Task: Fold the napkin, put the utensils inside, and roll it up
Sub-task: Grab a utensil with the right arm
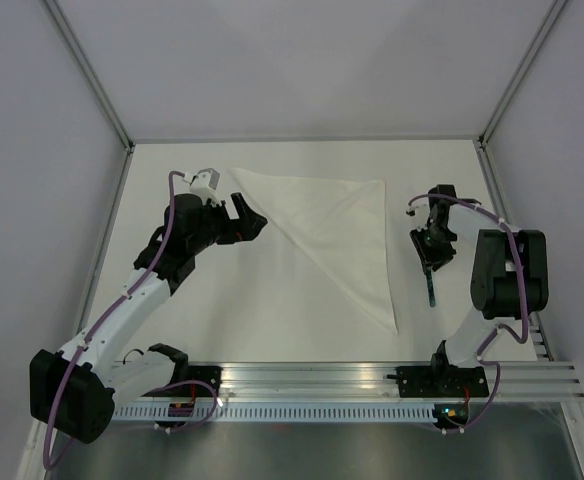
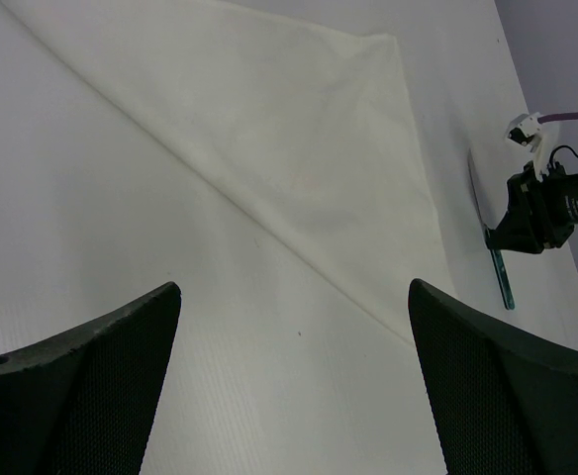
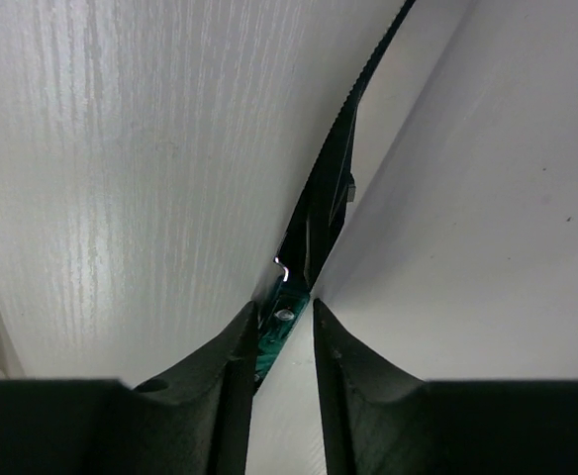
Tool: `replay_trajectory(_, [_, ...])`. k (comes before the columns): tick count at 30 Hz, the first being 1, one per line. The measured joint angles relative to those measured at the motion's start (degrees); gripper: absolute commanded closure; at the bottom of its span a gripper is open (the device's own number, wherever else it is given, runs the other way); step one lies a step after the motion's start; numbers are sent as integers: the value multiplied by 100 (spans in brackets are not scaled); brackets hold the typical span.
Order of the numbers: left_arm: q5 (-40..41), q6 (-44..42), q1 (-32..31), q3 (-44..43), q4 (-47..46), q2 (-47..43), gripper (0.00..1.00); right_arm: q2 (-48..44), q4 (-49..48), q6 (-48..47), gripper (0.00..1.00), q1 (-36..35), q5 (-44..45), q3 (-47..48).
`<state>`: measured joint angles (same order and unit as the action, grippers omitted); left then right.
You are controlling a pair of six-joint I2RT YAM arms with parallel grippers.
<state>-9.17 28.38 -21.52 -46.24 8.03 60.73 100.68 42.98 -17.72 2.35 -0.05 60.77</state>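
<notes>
The white napkin lies flat on the table, folded into a triangle with its long edge running from the far left to the near right; it also shows in the left wrist view. My left gripper is open and empty at the napkin's far-left corner, over bare table. My right gripper is to the right of the napkin, its jaws drawn narrow around the dark teal utensil, which sticks out toward the near edge. The utensil sits between the fingers in the right wrist view and is seen in the left wrist view.
Grey enclosure walls stand at the left, back and right. A metal rail runs along the table's near edge by the arm bases. The right arm's body stands close to the right table edge.
</notes>
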Motion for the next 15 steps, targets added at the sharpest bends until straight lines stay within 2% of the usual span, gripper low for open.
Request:
replay_trajectory(1, [0,2,-2,0,0,0,0,-13,-7,-13,76,0,-24,-20])
replay_trajectory(4, [0,2,-9,0,2,0,0,-35,9,-59,95,-7,-66,-63])
replay_trajectory(7, [4,2,-11,-2,2,0,0,-48,9,-72,100,-4,-70,-70])
replay_trajectory(15, [55,2,-11,-310,157,0,0,101,321,-70,99,7,-313,343])
